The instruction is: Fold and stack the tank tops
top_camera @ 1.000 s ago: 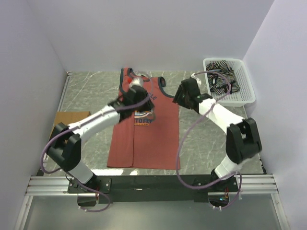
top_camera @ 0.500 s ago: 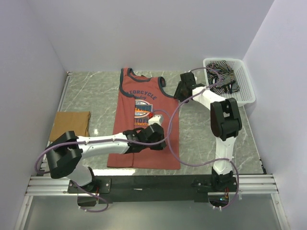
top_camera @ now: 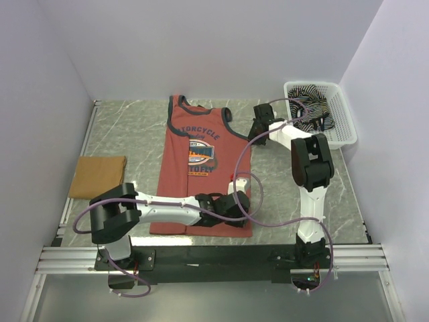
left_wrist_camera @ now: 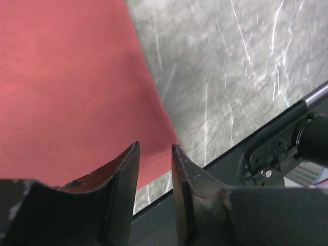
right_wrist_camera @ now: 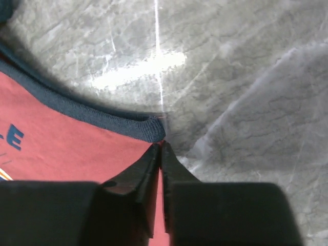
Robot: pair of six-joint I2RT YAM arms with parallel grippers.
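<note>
Lying lengthwise, the red tank top (top_camera: 175,182) is being pinched far-right by the right gripper (right_wrist_camera: 160,148), the left gripper (left_wrist_camera: 155,147) hovering barely parted near-right.

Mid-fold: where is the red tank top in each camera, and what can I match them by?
Top external: red tank top spread flat mid-table, lettering up.
Left wrist: upper left, near hem corner just ahead of the left hand.
Right wrist: lower left, dark-trimmed armhole corner at the right hand.
Shared landmark: the grey marbled tabletop, beside the cloth in every view.
</note>
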